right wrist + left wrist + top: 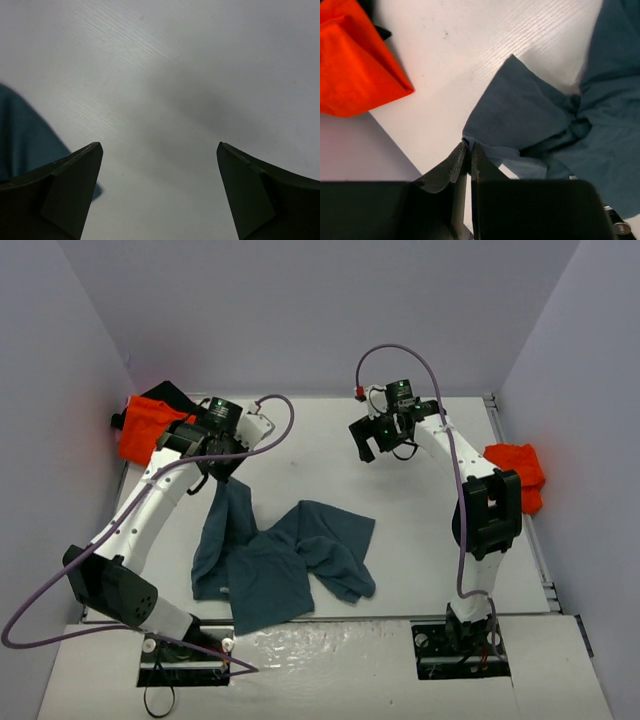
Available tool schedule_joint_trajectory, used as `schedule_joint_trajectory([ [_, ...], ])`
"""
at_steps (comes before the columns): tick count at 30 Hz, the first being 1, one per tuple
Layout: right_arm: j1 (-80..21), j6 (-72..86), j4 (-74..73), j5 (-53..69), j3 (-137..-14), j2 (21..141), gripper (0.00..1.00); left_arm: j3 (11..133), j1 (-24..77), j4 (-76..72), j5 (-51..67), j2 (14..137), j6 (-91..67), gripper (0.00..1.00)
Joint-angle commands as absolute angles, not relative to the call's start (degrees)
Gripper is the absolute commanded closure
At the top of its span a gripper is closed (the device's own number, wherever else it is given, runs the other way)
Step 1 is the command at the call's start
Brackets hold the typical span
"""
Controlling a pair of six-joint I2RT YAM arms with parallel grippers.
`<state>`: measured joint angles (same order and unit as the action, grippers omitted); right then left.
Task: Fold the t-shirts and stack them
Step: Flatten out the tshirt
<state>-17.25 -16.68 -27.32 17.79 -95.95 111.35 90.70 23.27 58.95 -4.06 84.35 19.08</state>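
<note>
My left gripper (468, 148) is pressed together on a corner of the slate-blue t-shirt (520, 112), pinching a thin bit of hem right at the fingertips. I figure that's so I can lift it and spread it flat, because it's 1 rumpled heap with twisted folds, running ahead of that pinch and off to its right. My right gripper (160, 155) is spread wide over bare table (200, 75), holding nothing, probably waiting to take a 2nd corner. The shirt only just peeks in beside its left finger. An orange t-shirt (355, 65) sits bunched up ahead-left of my left gripper, apart from the blue one. No actual folding done yet, I'd say.
</note>
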Motion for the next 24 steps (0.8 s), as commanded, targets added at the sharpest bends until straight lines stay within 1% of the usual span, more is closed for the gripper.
schedule_joint_trajectory([
  [1,-18.7,-18.4,-35.5,30.7,-100.2,115.7,0.05,93.4,21.7,59.8,-8.3,80.9,20.8,1.0],
  [5,-20.3,-19.1,-38.7,32.7,-101.4,119.3,0.05,92.9,21.3,59.3,-10.6,79.4,21.3,1.0],
  [10,-20.7,-20.4,-43.5,30.7,-101.5,120.6,0.07,90.4,20.9,57.9,-11.5,78.1,21.6,1.0],
  [12,-20.3,-22.1,-46.0,29.5,-100.3,120.2,0.09,89.6,20.7,57.3,-12.1,77.9,21.6,1.0],
  [15,-19.9,-24.2,-48.0,27.3,-95.2,116.9,0.11,88.9,20.5,55.3,-13.7,77.0,22.1,1.0],
  [19,-19.9,-26.1,-49.2,25.1,-92.1,112.9,0.1,88.2,19.8,53.0,-15.2,75.6,23.0,1.0],
  [24,-20.7,-34.0,-53.4,30.7,-92.5,106.7,0.09,93.3,18.2,46.8,-18.1,71.5,24.3,1.0],
])
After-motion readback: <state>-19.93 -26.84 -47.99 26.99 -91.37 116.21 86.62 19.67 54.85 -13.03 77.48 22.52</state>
